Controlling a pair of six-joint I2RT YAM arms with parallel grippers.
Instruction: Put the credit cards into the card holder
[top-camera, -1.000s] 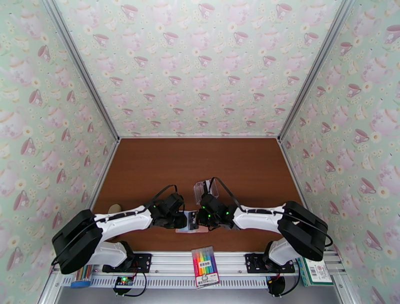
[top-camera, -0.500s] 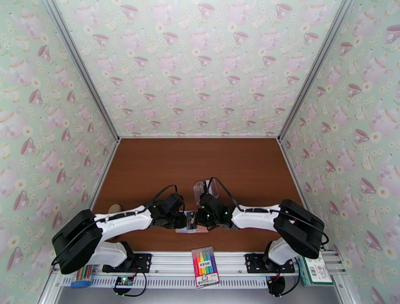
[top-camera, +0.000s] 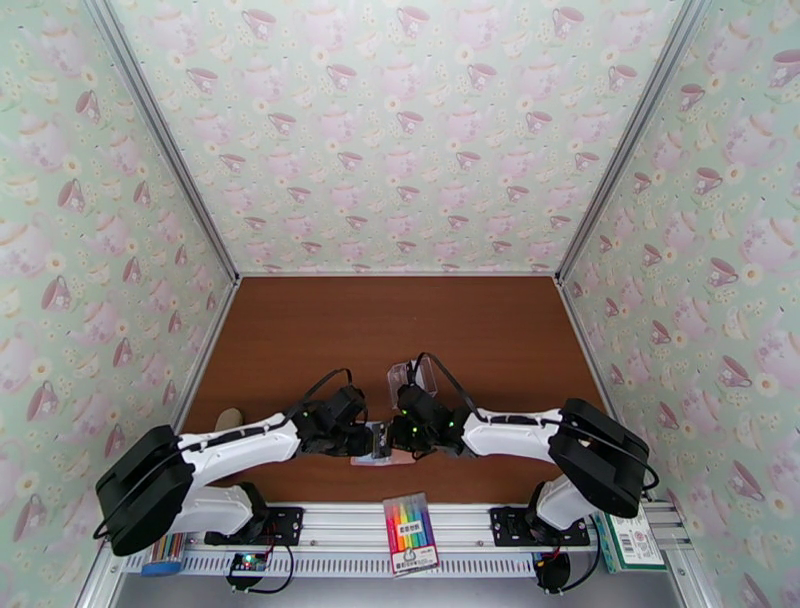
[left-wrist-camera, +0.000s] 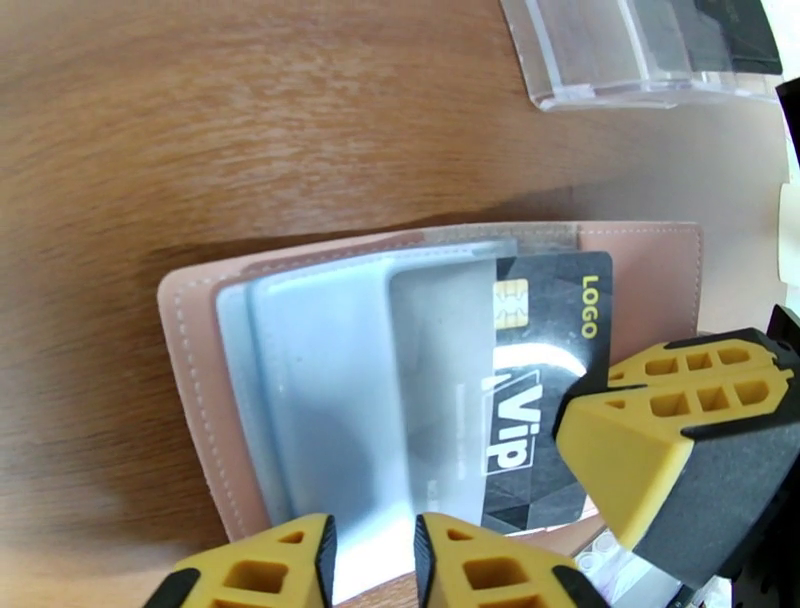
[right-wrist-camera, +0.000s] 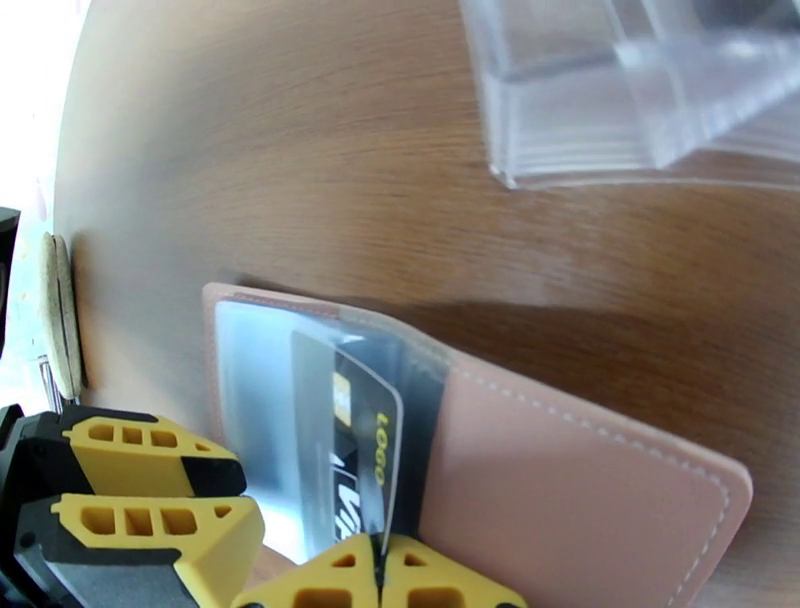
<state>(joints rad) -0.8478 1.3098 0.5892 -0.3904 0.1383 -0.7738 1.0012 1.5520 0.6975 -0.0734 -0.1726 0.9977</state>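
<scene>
Black credit card (left-wrist-camera: 540, 390) is showing yellow "LOGO" along one edge, white "Vip" across its face. Print on marker pack (top-camera: 410, 532) is blurring out.

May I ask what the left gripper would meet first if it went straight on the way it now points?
Most likely the card holder's clear sleeves, lying just ahead of the left gripper; it might skim over them, since height is unclear.

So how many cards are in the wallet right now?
1: the black card, partway into a clear sleeve of the open pink wallet, its logo end sticking out. More could be hidden behind the frosted sleeves.
</scene>
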